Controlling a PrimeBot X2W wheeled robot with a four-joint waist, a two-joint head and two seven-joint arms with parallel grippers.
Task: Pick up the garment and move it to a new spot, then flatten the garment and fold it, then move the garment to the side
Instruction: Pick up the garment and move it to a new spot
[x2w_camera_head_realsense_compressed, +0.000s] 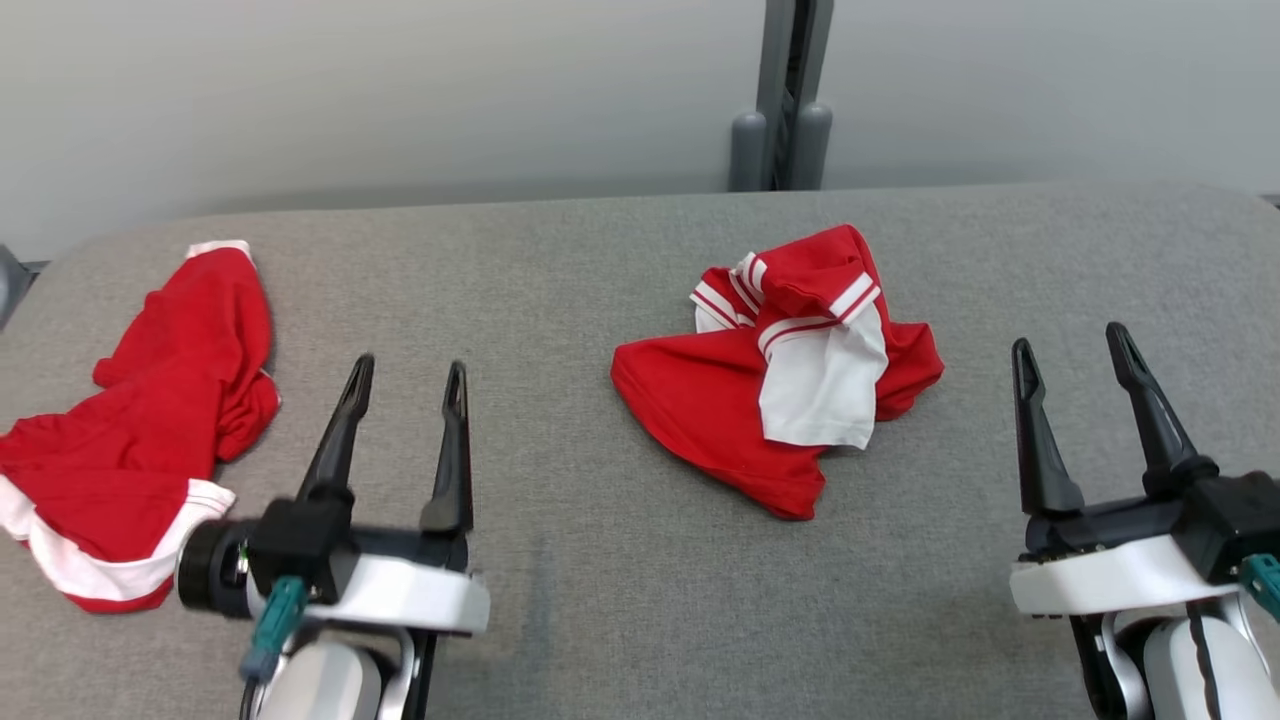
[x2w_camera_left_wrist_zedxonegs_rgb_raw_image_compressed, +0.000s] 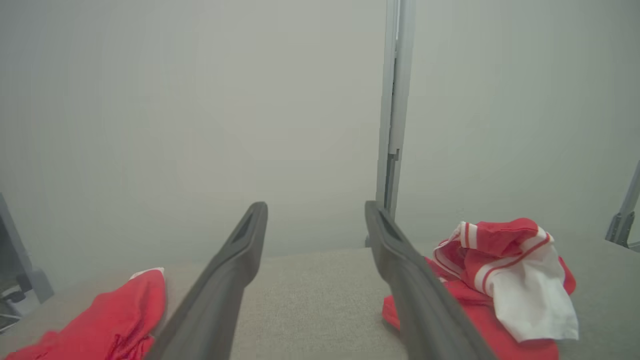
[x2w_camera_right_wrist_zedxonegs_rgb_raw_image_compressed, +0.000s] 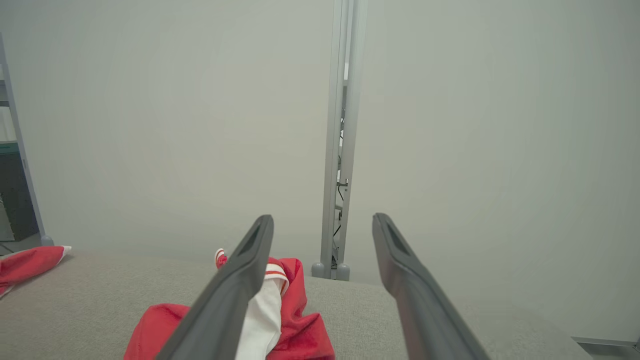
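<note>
Confusion between two red-and-white garments is the main risk: a crumpled garment (x2w_camera_head_realsense_compressed: 720, 400) is seen on the grey surface (x2w_camera_head_realsense_compressed: 600, 580), between the grippers, while a second garment (x2w_camera_head_realsense_compressed: 150, 420) is found just beside the left gripper (x2w_camera_head_realsense_compressed: 411, 365). A single loose layer could be pinched, so the bundle would be dragged rather than lifted. Both arms are held raised at the near edge, fingers pointing forward. The left gripper and right gripper (x2w_camera_head_realsense_compressed: 1069, 337) are spread wide, with nothing held.

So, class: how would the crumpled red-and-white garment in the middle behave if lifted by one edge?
The garment lies in soft folds, so it would probably droop and unfurl. Thin-looking, so likely light. Pushed, it would probably bunch on the grey fabric surface.
</note>
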